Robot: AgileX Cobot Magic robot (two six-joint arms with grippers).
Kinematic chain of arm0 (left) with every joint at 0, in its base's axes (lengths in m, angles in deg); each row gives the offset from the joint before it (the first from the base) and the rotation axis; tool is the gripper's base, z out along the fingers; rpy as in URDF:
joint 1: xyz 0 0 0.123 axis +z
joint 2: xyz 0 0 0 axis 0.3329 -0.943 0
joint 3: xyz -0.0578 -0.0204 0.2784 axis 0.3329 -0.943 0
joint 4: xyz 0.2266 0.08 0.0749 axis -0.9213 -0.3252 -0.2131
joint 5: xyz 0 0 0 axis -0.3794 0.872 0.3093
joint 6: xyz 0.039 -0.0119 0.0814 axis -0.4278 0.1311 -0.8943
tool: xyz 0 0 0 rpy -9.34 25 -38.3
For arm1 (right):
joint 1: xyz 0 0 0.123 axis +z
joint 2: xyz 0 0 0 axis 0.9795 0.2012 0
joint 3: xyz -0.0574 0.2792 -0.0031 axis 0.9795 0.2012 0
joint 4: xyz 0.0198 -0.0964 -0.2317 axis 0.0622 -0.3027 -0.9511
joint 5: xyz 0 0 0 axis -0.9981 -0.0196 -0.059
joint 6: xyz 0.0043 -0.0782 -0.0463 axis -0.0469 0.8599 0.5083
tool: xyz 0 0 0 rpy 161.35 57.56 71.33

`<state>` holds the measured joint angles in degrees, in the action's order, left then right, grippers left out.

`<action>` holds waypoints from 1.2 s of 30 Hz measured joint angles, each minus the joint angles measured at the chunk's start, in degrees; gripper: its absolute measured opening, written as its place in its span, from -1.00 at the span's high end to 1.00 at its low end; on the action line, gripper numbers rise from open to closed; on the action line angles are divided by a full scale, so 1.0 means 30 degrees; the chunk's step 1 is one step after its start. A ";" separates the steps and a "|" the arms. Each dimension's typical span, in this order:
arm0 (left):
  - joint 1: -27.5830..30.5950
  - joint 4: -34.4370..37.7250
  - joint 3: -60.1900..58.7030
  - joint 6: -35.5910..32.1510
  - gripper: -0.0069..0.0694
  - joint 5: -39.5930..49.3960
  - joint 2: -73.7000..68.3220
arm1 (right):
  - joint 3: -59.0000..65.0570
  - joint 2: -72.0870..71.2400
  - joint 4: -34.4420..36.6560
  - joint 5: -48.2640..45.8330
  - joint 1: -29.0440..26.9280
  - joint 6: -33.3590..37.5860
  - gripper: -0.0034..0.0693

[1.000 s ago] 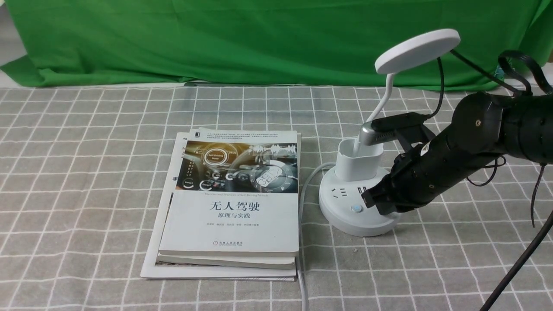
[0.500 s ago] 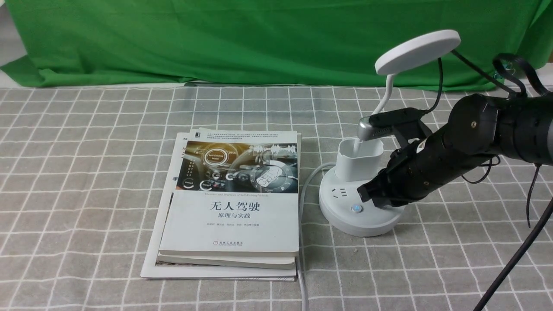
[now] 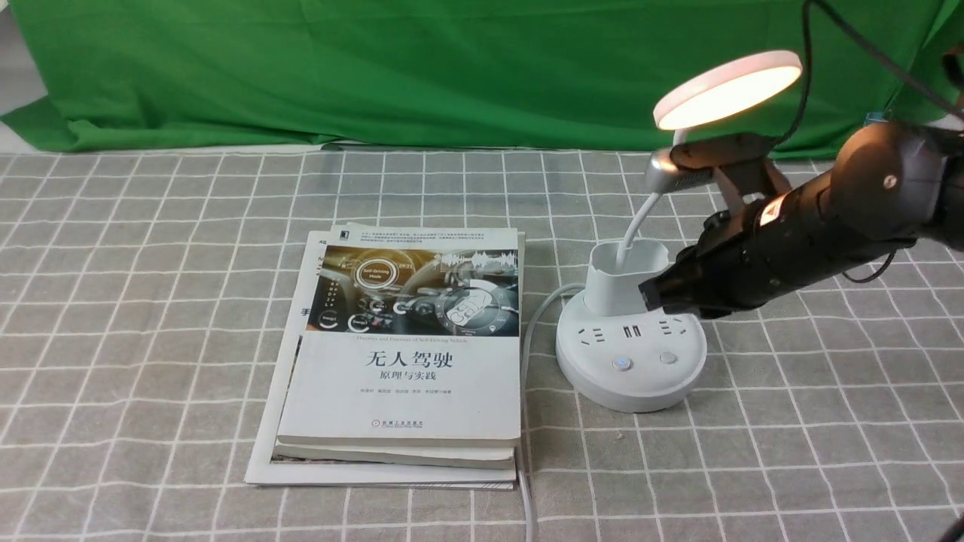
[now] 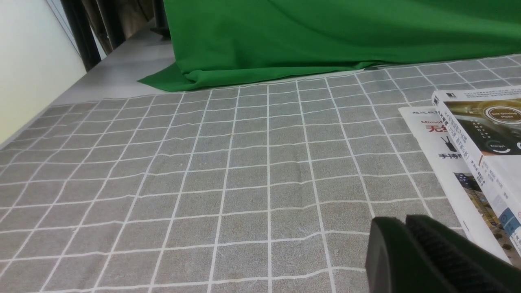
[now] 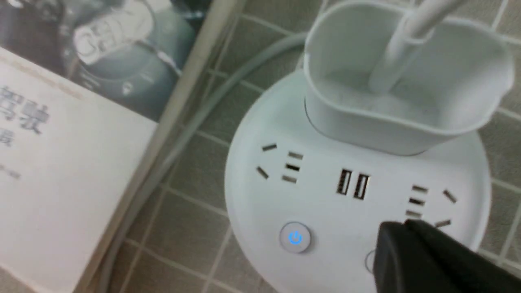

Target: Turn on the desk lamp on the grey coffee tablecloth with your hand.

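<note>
**Desk:** Where's the lamp?

**Me:** I see the cloth (image 3: 151, 301) spread over the table and the books (image 3: 407, 354) stacked mid-table. The lamp (image 3: 623, 286) stands upright on the cloth just right of them. Its head (image 3: 727, 89) glows.

**Desk:** And your claws?

**Me:** My right claw (image 3: 654, 293) hangs over the base's (image 3: 595, 380) right sockets (image 3: 674, 328), beside the holder (image 5: 407, 101), fingers pressed together, gripping nothing. My left claw (image 4: 401, 221) is held well above the cloth, likewise closed and empty.

**Desk:** Buttons?

**Me:** One button (image 3: 621, 364) shows a blue light; the other button (image 3: 667, 358) is plain.
</note>
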<state>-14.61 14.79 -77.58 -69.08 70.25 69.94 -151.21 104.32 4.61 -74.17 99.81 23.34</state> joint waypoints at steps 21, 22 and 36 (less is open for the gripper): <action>0.0000 0.0000 0.0000 0.0000 0.77 0.0000 0.0000 | 1.1285 -1.7447 -0.0089 -0.1035 0.0000 -0.0897 0.80; 0.0000 0.0000 0.0000 0.0019 0.77 0.0000 0.0000 | 1.1809 -1.8730 -0.0089 -0.1339 0.0000 -0.0940 0.78; 0.0000 0.0000 0.0000 0.0003 0.77 0.0000 0.0000 | 1.3943 -2.5144 -0.0362 0.0327 -0.0660 -0.0979 0.83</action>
<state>-14.61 14.79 -77.58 -69.07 70.25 69.94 -109.38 28.89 3.52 -73.19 97.83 20.41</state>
